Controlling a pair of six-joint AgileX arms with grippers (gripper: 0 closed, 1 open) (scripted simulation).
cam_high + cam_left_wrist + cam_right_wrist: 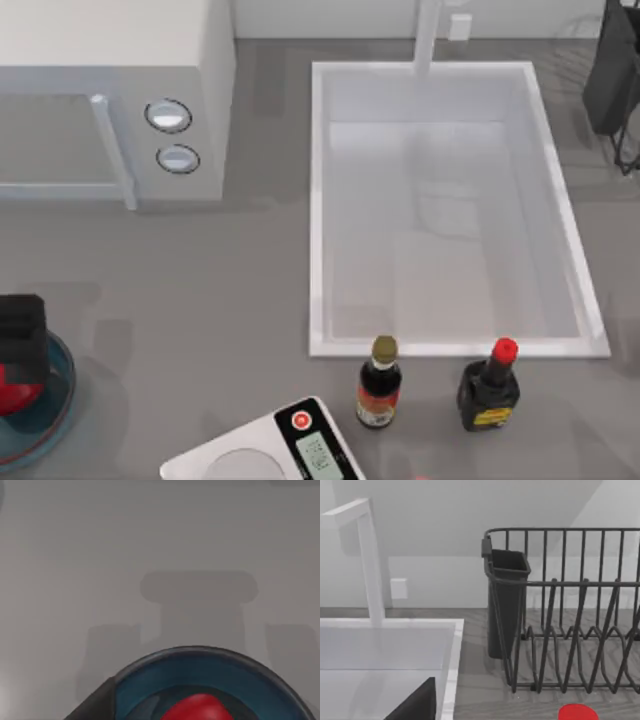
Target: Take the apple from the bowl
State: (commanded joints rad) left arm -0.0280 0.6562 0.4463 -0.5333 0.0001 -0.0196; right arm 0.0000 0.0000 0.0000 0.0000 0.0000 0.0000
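- Apple point(10, 392) sits inside the bowl point(60, 385) at the far left edge of the desk point(200, 300) in the top view, toward the near side.
- Its skin is glossy bright red and rounded; the left wrist view shows its top point(197, 709) against the bowl's blue-teal inner wall point(240, 680).
- The bowl is round, shallow and translucent, with a thin dark rim, and much wider than the fruit it holds.
- The left gripper point(22, 338) is a dark block directly above the bowl, covering part of the apple from above; whether its fingers are open or shut cannot be told.
- A dark finger tip point(92, 707) appears in the left wrist view just outside the bowl's rim.
- The sink point(320, 200) is a white rectangular basin in the middle of the desk, with a white faucet point(428, 35) at its far edge.
- A microwave point(200, 90) stands at the far left, with two round knobs.
- Two dark sauce bottles stand just in front of the sink: one with a brownish cap point(380, 385), one with a red cap point(490, 385).
- A white kitchen scale point(270, 445) with a red button lies at the near edge.
- A dark wire dish rack point(570, 610) with a cutlery cup point(506, 600) stands beside the sink in the right wrist view.
- The right arm point(615, 70) is out of the top view.
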